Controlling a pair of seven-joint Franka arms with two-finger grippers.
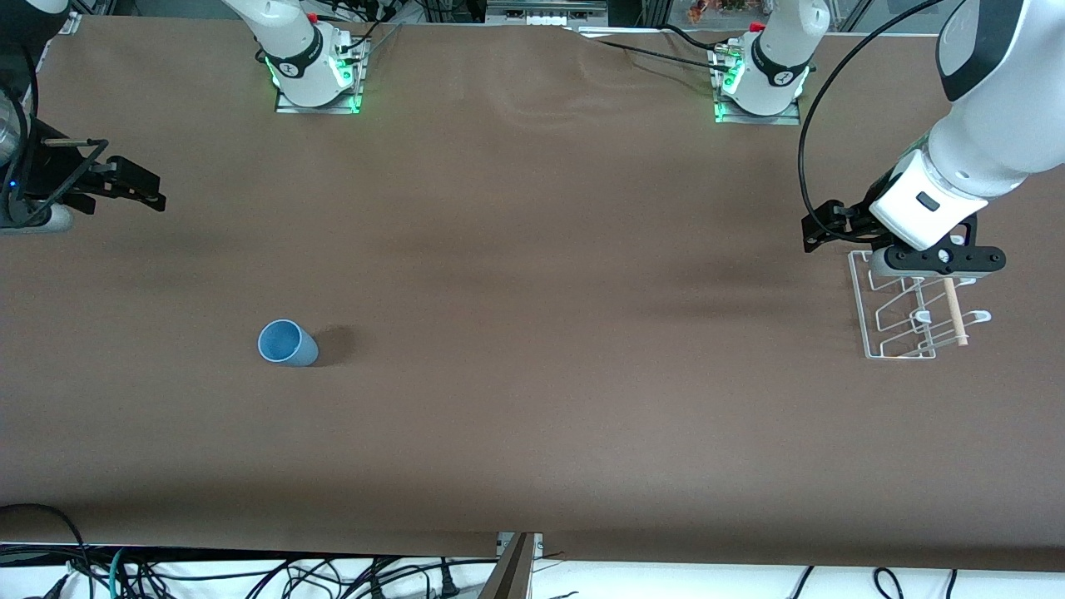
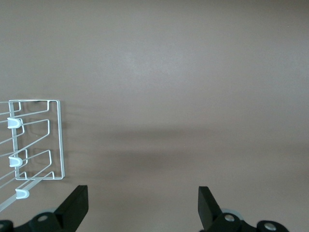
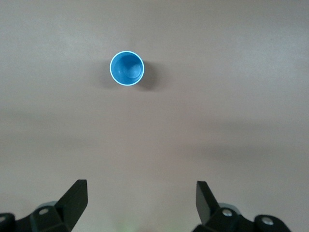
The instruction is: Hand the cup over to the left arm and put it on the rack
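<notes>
The light-blue cup stands upright and alone on the brown table toward the right arm's end; the right wrist view looks down into it. The white wire rack with its wooden dowel sits at the left arm's end; part of it shows in the left wrist view. My left gripper hangs over the rack's edge farthest from the front camera, open and empty. My right gripper is at the table's end, well apart from the cup, open and empty.
The two arm bases stand along the table edge farthest from the front camera. A black cable loops beside the left arm. Loose cables hang below the table's near edge. Brown tabletop lies between cup and rack.
</notes>
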